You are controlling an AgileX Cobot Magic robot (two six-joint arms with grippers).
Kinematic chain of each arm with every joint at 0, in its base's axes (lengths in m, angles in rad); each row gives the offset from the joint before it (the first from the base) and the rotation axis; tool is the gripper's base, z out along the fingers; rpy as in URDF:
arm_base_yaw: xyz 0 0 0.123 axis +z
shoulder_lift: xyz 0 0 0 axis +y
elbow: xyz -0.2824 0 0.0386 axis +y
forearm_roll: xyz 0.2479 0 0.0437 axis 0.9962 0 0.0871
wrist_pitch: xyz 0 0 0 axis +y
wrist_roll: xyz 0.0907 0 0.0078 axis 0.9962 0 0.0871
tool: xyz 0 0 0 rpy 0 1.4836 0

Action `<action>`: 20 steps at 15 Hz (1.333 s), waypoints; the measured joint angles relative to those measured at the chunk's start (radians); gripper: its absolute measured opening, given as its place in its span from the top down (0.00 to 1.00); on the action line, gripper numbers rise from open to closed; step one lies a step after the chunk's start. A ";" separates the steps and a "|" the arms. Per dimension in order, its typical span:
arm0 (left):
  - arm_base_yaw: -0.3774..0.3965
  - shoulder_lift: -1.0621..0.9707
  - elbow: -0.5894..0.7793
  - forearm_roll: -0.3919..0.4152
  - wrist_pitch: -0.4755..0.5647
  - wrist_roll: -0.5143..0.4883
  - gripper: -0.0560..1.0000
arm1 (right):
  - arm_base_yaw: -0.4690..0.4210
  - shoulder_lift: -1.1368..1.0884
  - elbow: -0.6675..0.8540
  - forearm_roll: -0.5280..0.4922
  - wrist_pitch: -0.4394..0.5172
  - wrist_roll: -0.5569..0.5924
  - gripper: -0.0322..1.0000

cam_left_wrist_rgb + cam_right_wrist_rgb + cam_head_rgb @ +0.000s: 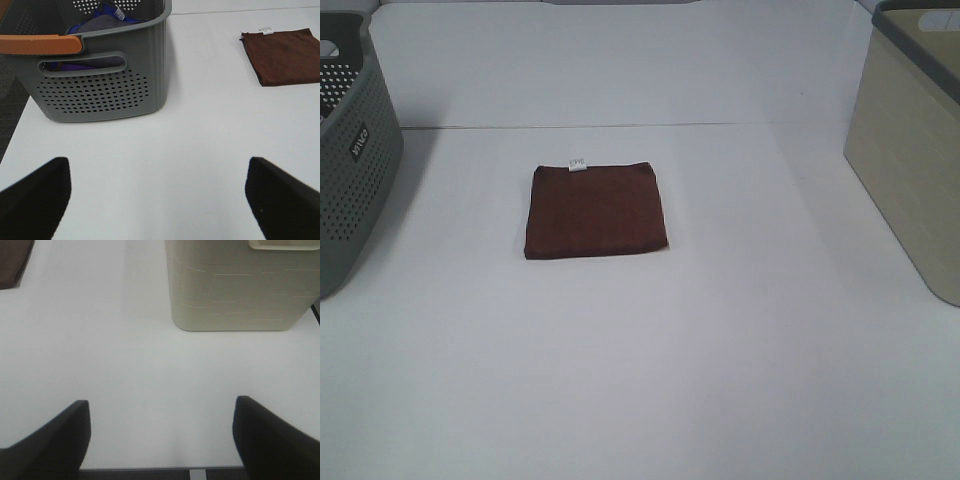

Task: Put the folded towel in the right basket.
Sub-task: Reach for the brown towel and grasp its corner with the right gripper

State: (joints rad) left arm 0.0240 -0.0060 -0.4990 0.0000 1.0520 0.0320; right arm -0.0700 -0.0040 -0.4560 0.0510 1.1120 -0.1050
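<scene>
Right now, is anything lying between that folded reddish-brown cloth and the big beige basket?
Nothing visible. Only bare white table separates the folded reddish-brown towel from the beige solid-walled plastic basket on the right.

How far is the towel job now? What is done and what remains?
Nothing looks done: the towel lies flat on the table, outside the beige basket. Nothing is in hand; both arms' jaws stand open and empty, apart from it. Left to do: grasp the towel, carry it to that basket and drop it in.
</scene>
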 joint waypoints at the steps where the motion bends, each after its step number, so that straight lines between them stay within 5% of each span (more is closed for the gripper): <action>1: 0.000 0.000 0.000 0.000 0.000 0.000 0.11 | 0.000 0.000 0.000 0.000 0.000 0.000 0.23; 20: 0.000 0.000 0.000 0.000 0.000 0.000 0.11 | 0.000 0.021 -0.012 0.001 -0.032 0.000 0.23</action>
State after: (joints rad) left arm 0.0240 -0.0060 -0.4990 0.0000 1.0520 0.0320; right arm -0.0700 0.0170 -0.4680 0.0520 1.0800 -0.1050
